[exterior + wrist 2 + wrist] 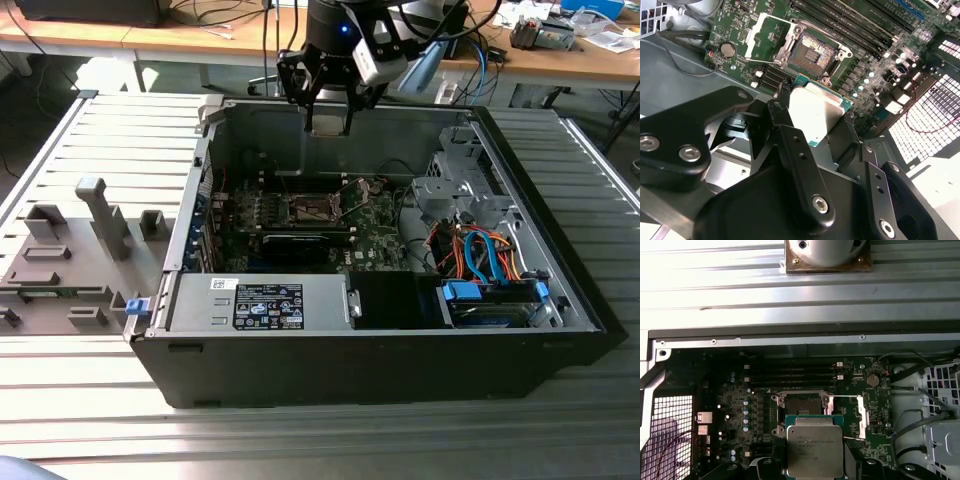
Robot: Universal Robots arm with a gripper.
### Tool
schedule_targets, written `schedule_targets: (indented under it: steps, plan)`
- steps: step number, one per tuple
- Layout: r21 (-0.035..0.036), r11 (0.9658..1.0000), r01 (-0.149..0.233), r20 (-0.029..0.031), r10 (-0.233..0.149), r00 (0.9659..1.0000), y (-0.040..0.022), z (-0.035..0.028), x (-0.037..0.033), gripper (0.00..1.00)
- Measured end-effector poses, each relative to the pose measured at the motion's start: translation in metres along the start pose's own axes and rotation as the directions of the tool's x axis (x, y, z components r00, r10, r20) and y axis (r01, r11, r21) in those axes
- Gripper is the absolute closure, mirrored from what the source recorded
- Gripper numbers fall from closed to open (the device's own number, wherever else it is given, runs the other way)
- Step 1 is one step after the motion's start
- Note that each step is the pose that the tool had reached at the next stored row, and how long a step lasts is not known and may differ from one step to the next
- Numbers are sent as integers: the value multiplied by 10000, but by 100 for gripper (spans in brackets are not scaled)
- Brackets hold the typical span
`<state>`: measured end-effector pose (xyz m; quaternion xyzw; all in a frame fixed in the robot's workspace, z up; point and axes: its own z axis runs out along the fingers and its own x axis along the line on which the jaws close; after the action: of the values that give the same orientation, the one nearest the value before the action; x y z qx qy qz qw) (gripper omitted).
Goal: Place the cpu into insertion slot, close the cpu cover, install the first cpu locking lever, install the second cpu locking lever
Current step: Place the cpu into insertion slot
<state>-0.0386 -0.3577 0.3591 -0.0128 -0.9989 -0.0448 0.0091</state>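
The cpu (816, 111) is pinched by its edges in my fingers (785, 131), held above the board and near the insertion slot (810, 52), whose contacts lie bare. The cpu cover (752, 31) stands flipped open beside it. By my judgement nothing is seated yet, so placing, cover and both levers are all left.

Slatted grey metal table (90, 440); open black computer case (350, 375) lies flat mid-table; grey moulded fixture (70, 270) sits just beside it, at the exterior view's left.
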Motion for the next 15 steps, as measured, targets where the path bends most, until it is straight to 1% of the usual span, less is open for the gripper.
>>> schedule_targets:
  steps: [9,15]
  plan:
    - [1,10000,-1,0,1,10000,-8,21,-1,46]
    - [-1,10000,0,1,0,10000,-27,30,-1,46]
